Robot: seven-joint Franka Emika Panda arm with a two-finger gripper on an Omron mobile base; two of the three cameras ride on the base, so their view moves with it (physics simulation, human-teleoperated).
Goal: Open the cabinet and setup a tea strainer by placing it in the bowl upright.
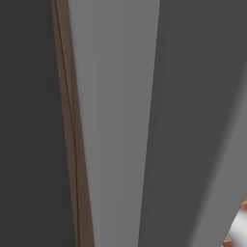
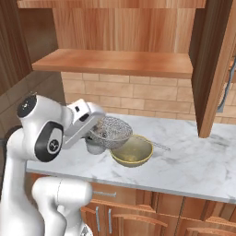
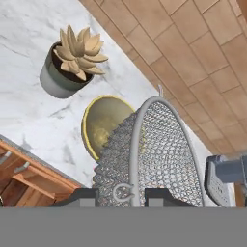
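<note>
1. In the right base view the arm rises from the lower left, bends at its dark-jointed elbow and reaches forward and to the right over the marble counter (image 2: 193, 161), its hand angled down toward the counter's front half.
2. The gripper (image 2: 97, 133) sits low above the counter, just left of the bowl (image 2: 132, 151); in the hand view its two finger tips (image 3: 161, 197) stand at the bottom edge, close on either side of the strainer's rim.
3. The gripper is clamped on the tea strainer (image 3: 159, 154), holding it at the rim near a small wire loop; the mesh basket swells away from the fingers.
4. The strainer is carried in the air, tilted, its mesh dome over the bowl's left rim in the right base view (image 2: 110, 129); whether the mesh touches the bowl cannot be told.
5. The bowl, yellow-rimmed, rests on the counter around the middle of its depth, with a thin wire handle lying past its right side.
6. A potted succulent (image 3: 72, 60) stands on the counter beside the bowl in the hand view.
7. The cabinet (image 2: 115, 60) above the counter is open, its door (image 2: 212, 69) swung out at the right, the shelf bare wood.
8. The left base view faces grey panels and a brown strip at close range.
</note>
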